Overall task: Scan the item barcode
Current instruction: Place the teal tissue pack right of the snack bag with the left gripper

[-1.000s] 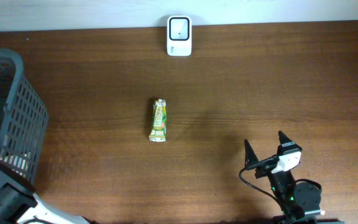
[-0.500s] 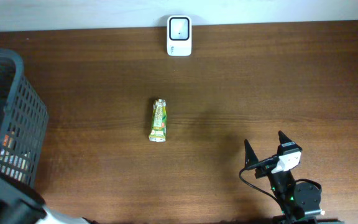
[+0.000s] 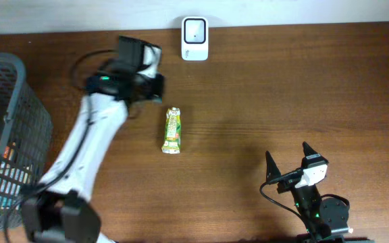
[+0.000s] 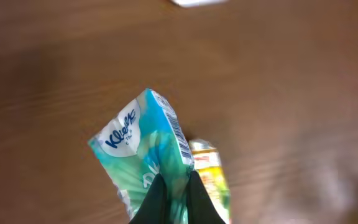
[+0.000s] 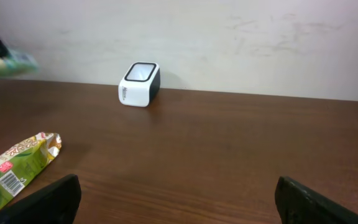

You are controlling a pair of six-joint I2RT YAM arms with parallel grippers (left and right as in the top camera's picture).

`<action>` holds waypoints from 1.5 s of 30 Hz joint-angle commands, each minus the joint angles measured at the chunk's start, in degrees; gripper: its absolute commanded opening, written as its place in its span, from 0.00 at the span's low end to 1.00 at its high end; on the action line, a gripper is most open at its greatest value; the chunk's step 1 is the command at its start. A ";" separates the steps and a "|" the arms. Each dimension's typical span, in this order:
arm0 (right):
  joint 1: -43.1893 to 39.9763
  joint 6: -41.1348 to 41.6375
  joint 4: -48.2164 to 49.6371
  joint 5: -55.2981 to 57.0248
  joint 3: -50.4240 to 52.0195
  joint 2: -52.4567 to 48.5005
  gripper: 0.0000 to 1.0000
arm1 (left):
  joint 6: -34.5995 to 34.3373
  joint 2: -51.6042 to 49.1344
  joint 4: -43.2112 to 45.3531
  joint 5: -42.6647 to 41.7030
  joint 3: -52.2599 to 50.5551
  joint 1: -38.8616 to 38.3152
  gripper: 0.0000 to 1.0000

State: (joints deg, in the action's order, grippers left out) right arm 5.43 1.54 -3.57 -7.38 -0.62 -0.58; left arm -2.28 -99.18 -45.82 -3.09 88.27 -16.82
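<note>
Pinching a Kleenex tissue pack [image 4: 143,146] with the left gripper [image 4: 174,183], jaws drawn almost fully together on the pack's lower end, dark fingers [image 4: 157,202] meeting in a narrow wedge at the bottom of the left wrist view. Held clear of the table [image 3: 302,88] and tilted, white-and-teal face with the logo toward the wrist camera, barcode strip running down the right-hand edge. Directly beneath in that view, partly covered by the pack and fingers, a green snack packet [image 3: 173,130] lying flat on the wood. Reaching, from overhead, out of the near left corner and diagonally up across the table on the left arm [image 3: 86,145], with the wrist near the far edge, just left of and slightly nearer than the white scanner [image 3: 194,38] and just beyond the green packet. Cannot make out the pack itself from overhead, hidden under the wrist; only a blurred teal-green smear of it at the left edge of the right wrist view, up in the air and left of the scanner. Not touching the scanner, standing apart against the far edge by the wall. At the near right of the table, holding still in the air with the right gripper [image 3: 288,158] spread as wide as it goes, empty, fingertips aimed toward the far side. Along the left edge, a dark grey slatted basket [image 3: 26,128].
</note>
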 commanded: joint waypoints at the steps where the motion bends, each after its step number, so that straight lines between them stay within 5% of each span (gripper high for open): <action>1: 0.28 0.61 -0.28 0.11 0.31 0.37 0.99 | 8.37 -4.83 0.35 -0.11 0.26 -9.35 0.00; 10: 0.28 0.61 -0.28 0.11 0.31 0.37 0.99 | 8.39 -20.92 2.73 2.01 0.26 -18.71 0.04; 12: 0.28 0.61 -0.28 0.11 0.31 0.37 0.99 | 8.28 -21.11 3.21 1.99 2.25 -18.64 0.67; 16: 0.28 0.61 -0.28 0.11 0.31 0.37 0.99 | 7.91 -20.13 -12.37 2.01 25.31 -14.95 0.70; 20: 0.28 0.61 -0.28 0.11 0.31 0.37 0.99 | -3.23 -17.55 -32.17 13.31 57.44 0.72 0.63; 26: 0.28 0.61 -0.28 0.11 0.31 0.37 0.99 | -11.89 -12.83 -48.26 19.39 63.21 36.54 0.60; 29: 0.28 0.61 -0.28 0.11 0.31 0.37 0.99 | -14.84 -13.14 -47.67 18.03 59.43 50.12 0.61; 32: 0.28 0.61 -0.28 0.11 0.31 0.37 0.99 | -14.82 -13.38 -40.96 15.74 46.53 54.93 0.62; 37: 0.28 0.61 -0.28 0.11 0.31 0.37 0.99 | -11.67 -13.38 -13.44 12.90 9.66 57.18 0.70; 41: 0.28 0.61 -0.28 0.11 0.31 0.37 0.99 | -5.64 -13.42 2.01 10.82 -4.15 57.22 0.70; 45: 0.28 0.61 -0.28 0.11 0.31 0.37 0.99 | -5.51 -13.51 7.23 11.10 -8.92 57.24 0.63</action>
State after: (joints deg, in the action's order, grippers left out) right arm 5.43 1.56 -3.57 -7.35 -0.62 -0.58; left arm -9.10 -113.06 -39.46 8.54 80.84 40.16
